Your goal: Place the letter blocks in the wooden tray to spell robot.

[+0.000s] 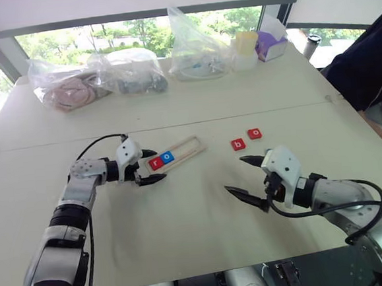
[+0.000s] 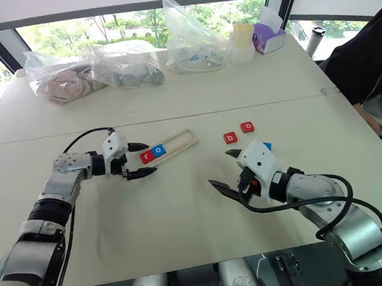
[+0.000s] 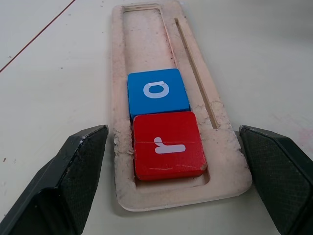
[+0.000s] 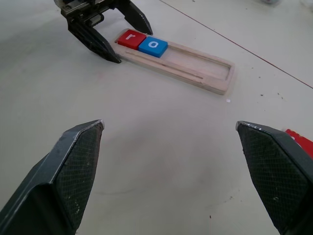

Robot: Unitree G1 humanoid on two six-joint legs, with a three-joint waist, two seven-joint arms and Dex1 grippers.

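Straddling the wooden tray [image 1: 178,153] end holding red "r" [image 3: 168,145] and blue "o" [image 3: 157,92], your left hand [image 1: 148,166] gapes empty, your right hand [image 1: 245,175] likewise, with "b" [image 1: 238,144] and "o" [image 1: 254,133] at its twelve o'clock, so closing may nudge the tray.

Two letter blocks [image 1: 161,160] in wooden tray [image 1: 186,148] (three more [image 1: 246,138] right)

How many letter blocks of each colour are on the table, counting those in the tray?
Red letter blocks: 3 (r, b, o)
Blue letter blocks: 2 (o, and one half hidden by the right gripper)
Total: 5
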